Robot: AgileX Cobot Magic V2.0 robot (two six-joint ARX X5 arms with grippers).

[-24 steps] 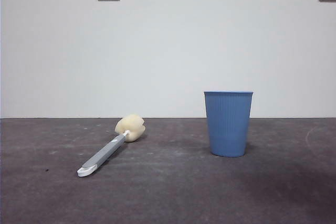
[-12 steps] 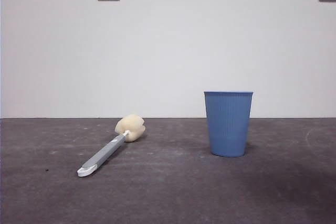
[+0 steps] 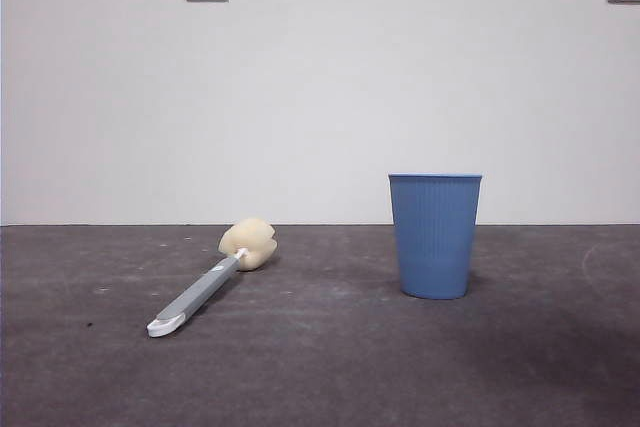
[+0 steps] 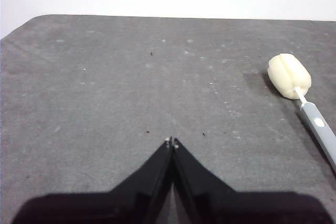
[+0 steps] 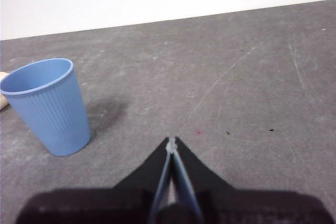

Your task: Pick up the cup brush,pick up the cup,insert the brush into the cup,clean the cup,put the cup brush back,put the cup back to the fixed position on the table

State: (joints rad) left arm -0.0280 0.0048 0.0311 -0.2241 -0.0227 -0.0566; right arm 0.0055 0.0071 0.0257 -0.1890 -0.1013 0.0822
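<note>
Blue cup (image 3: 435,235) upright, brush (image 3: 208,283) flat on table (image 3: 330,367). Left gripper (image 4: 172,141), right gripper (image 5: 171,141) clenched, empty. Risks: low handle slipping from pinch; light cup tipping.

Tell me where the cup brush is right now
In the front view the cup brush lies flat on the table, left of the upright cup and apart from it, with its sponge head toward the wall. Neither gripper touches it.

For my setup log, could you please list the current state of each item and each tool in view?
cup: upright on the table, mouth open, not held.
brush: lying flat on the table, not held.
left tool: shut, holding nothing, apart from the brush.
right tool: shut, holding nothing, apart from the cup.
</note>
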